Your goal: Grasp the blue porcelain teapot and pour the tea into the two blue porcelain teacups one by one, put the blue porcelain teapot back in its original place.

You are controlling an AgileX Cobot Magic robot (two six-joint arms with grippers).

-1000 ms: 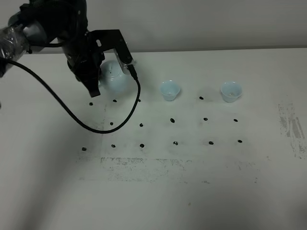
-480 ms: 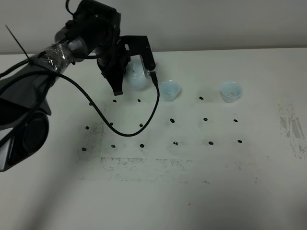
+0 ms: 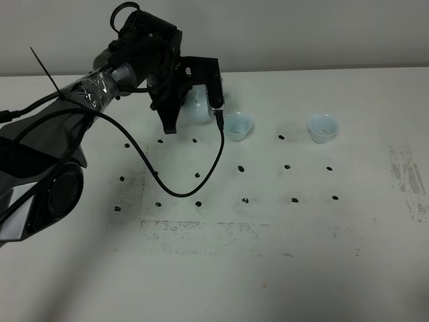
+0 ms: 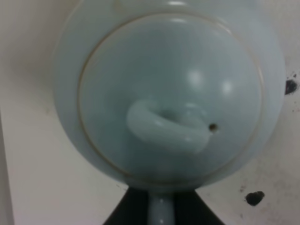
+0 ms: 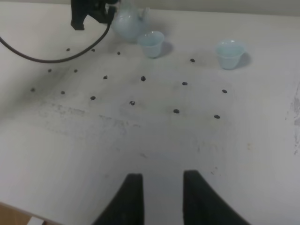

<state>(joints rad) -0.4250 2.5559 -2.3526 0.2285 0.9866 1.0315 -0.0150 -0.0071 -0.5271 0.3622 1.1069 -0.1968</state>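
Note:
The blue porcelain teapot (image 3: 200,111) hangs just left of the left teacup (image 3: 237,125), with its spout toward that cup. My left gripper (image 3: 182,100) is shut on its loop handle. In the left wrist view the lidded teapot (image 4: 168,93) fills the frame, and the handle runs down between the dark fingers of the left gripper (image 4: 161,208). The right teacup (image 3: 322,127) stands further right. Both cups look pale inside, and the tea is hidden from view. My right gripper (image 5: 161,187) hovers high over the table's near side, fingers apart and holding nothing. From there the teapot (image 5: 126,21) and both cups (image 5: 151,43) (image 5: 229,54) are far off.
Rows of small black dots (image 3: 241,168) mark the white table. A black cable (image 3: 201,181) loops from the left arm down over the table. Scuffed patches lie near the front (image 3: 201,231) and at the right edge (image 3: 409,181).
My left arm has carried the teapot to the right, from its spot at the far left to right beside the left teacup. The cups have not moved.

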